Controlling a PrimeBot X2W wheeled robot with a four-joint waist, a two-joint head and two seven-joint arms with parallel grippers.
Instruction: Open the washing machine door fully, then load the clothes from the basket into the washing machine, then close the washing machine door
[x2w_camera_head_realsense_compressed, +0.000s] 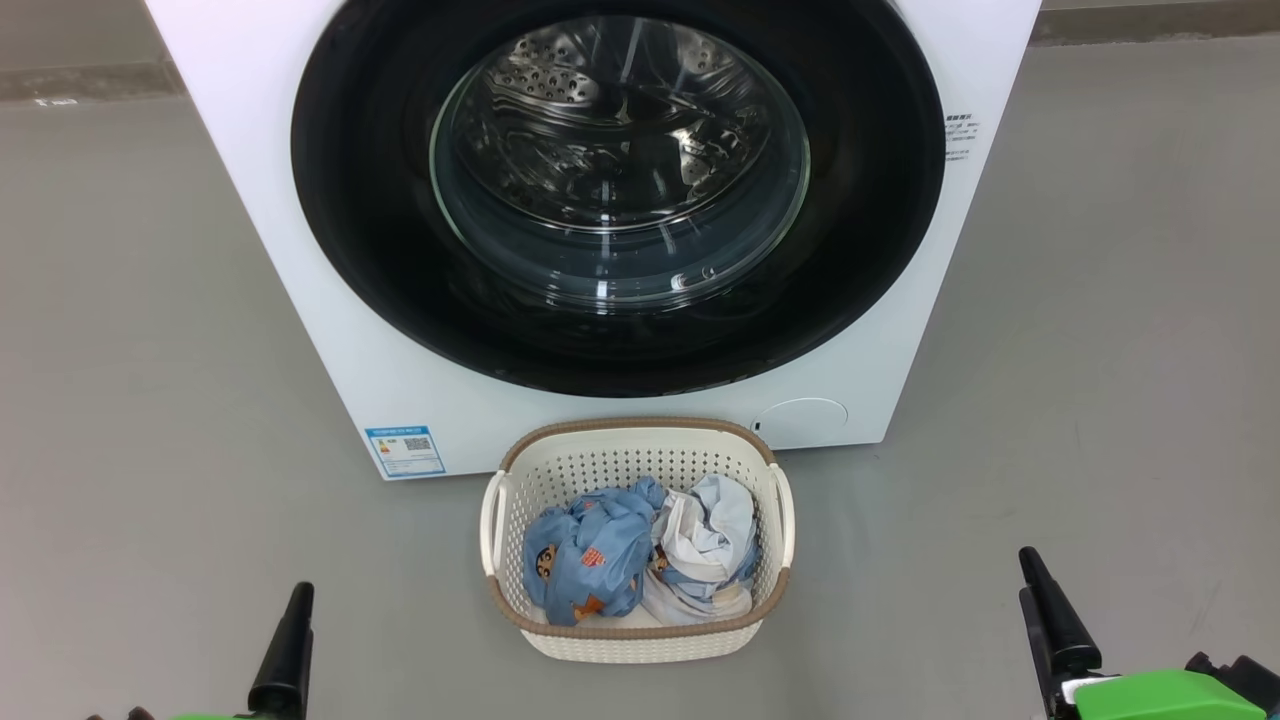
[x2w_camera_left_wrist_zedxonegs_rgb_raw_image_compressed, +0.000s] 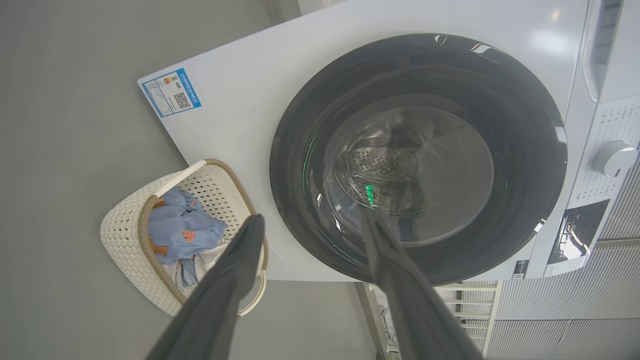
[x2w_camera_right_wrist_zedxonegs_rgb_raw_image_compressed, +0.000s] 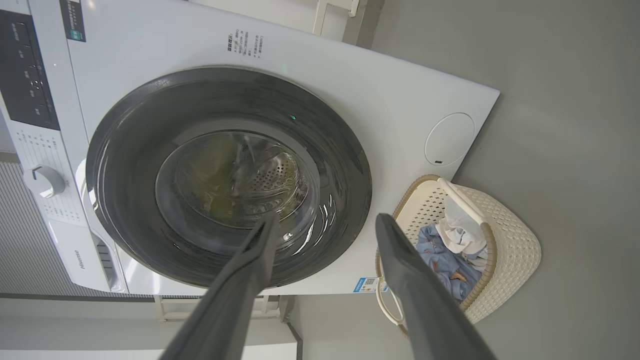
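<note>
The washing machine stands on the grey floor. The washing machine door is closed flush against the front panel. The steel drum is visible through the glass window.

The basket sits on the floor just in front of the machine, directly below the door. It lies between the blue label and the round white cap. The clothes lie bunched inside the basket. The blue printed garment is on the robot's left and the white and pale blue one touches it on the right.

The left hand is released, fingers spread wide, grasping nothing. It is well apart from the basket at the lower left of the head view. The right hand is likewise released and empty, at the lower right. Both hands point toward the machine front and touch neither door nor basket.
</note>
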